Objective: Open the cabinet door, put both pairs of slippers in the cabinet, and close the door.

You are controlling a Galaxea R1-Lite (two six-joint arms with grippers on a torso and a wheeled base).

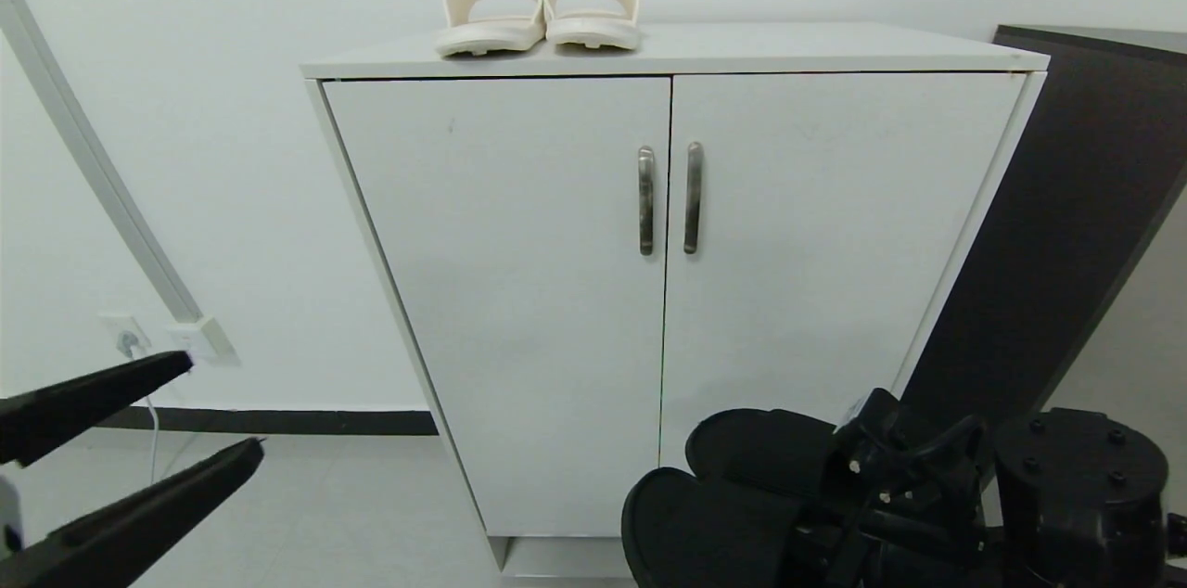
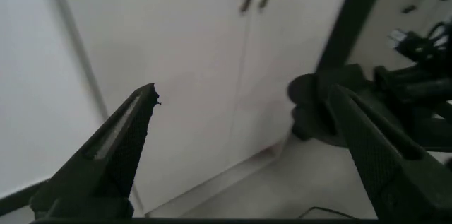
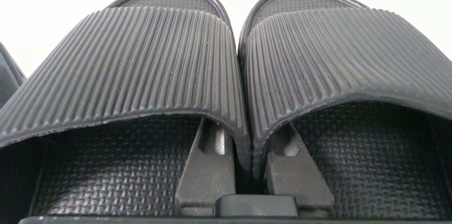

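The right gripper [image 3: 248, 162] is clamped on the black slippers [image 1: 733, 486] low before the cabinet [image 1: 835, 50], pinching their adjoining inner edges; the left gripper [image 1: 221, 404] hangs spread and empty off the cabinet's left side. The cream slippers [image 1: 538, 13] sit on the cabinet top, doors [image 1: 519, 291] closed. Both pairs look light, soft and flexible — grip adjoining inner edges, not the yielding straps

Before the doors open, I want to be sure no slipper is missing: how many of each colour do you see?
Cream rubber slide slippers, on the white cabinet top: 2
Black ribbed rubber slide slippers, in the right end effector: 2
Total: 4
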